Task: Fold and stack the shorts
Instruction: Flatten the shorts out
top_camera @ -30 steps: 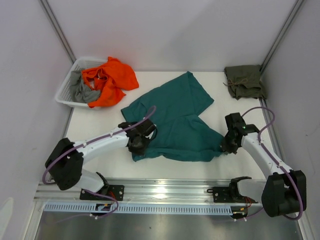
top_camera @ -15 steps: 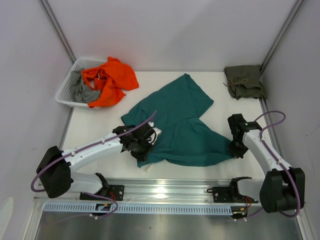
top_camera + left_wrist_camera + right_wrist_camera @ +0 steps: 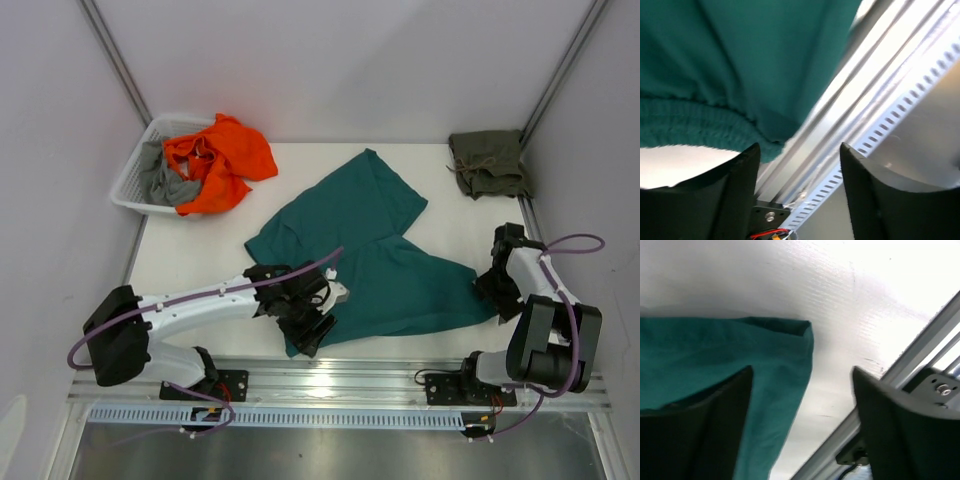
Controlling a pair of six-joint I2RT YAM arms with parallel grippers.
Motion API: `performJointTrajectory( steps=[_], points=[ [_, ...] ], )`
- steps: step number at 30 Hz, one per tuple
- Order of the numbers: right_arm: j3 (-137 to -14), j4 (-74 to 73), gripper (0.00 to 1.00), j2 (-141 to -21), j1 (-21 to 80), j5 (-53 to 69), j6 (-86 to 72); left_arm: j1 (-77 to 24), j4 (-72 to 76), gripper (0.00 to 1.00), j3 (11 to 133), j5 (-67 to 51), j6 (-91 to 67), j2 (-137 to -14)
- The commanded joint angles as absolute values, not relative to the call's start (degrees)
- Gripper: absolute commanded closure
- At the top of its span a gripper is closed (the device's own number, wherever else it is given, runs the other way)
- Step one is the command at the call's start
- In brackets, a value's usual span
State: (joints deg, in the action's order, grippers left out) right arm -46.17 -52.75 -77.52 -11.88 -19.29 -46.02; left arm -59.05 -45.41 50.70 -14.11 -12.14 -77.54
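Setting: pale walls are enclosing a white bench (image 3: pixel 190 260), seen from above, with a metal rail (image 3: pixel 350 372) running along the bottom of the frame.
Teal shorts (image 3: pixel 370 240): lying spread out flat across the middle of the frame, one lobe reaching toward the upper centre and another toward the right edge.
Olive shorts (image 3: pixel 488 163): sitting folded in the upper right corner, well apart from the teal pair, apparently waiting as the base of the stack.
Basket (image 3: pixel 126 186): standing at the upper left, holding an orange garment (image 3: pixel 220 160) and a grey garment (image 3: pixel 160 182).
Left fingers (image 3: pixel 740 200): standing apart and clamping nothing. In the wrist view the gathered waistband corner is lying at the upper left, just above the fingertips and not between them.
Right fingers (image 3: pixel 700 430): also standing apart, gripping nothing. The teal hem corner is lying in the upper left of that view, passing under one finger and reaching partway into the gap.
Why: both sets of fingers are sitting at opposite ends of the teal pair, low over the bench, which suggests the cloth is being stretched smooth and is resting on its own, ready for a first fold.
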Motion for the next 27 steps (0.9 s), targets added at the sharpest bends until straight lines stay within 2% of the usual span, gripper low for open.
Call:
performJointTrajectory(
  steps=[1,3,6,13,17,21,27],
  points=[
    [-48.25,-51.94,0.14,-80.06,-13.44,-21.01,-43.52,-59.33,-43.33,0.32,50.8,-23.01,-8.8,-74.36],
    [-49.3,-51.68,0.11,-80.51,-13.8,-20.4,-41.59,-59.33,-42.63,0.28,50.97,-24.34,-8.96,-73.48],
    [-52.55,-51.33,0.08,-79.46,-14.33,-19.08,-37.72,-59.33,-42.8,0.27,51.59,-23.56,-9.14,-72.07],
    [-59.93,-46.85,0.08,-73.92,-15.03,-9.59,-31.73,-55.3,-41.05,0.26,55.62,-24.6,-13.52,-70.49],
    [-61.61,-41.15,0.13,-75.41,-13.37,-0.9,-29.98,-49.75,-38.85,0.27,61.06,-24.62,-15.73,-75.66],
    [-63.35,-33.41,0.22,-80.13,-9.07,6.76,-29.71,-49.75,-39.29,0.28,72.31,-21.71,-16.61,-88.46],
    [-67.77,-30.68,0.3,-89.55,-2.03,11.68,-34.0,-52.03,-34.89,0.31,80.76,-23.56,-17.67,-98.51]
  ],
)
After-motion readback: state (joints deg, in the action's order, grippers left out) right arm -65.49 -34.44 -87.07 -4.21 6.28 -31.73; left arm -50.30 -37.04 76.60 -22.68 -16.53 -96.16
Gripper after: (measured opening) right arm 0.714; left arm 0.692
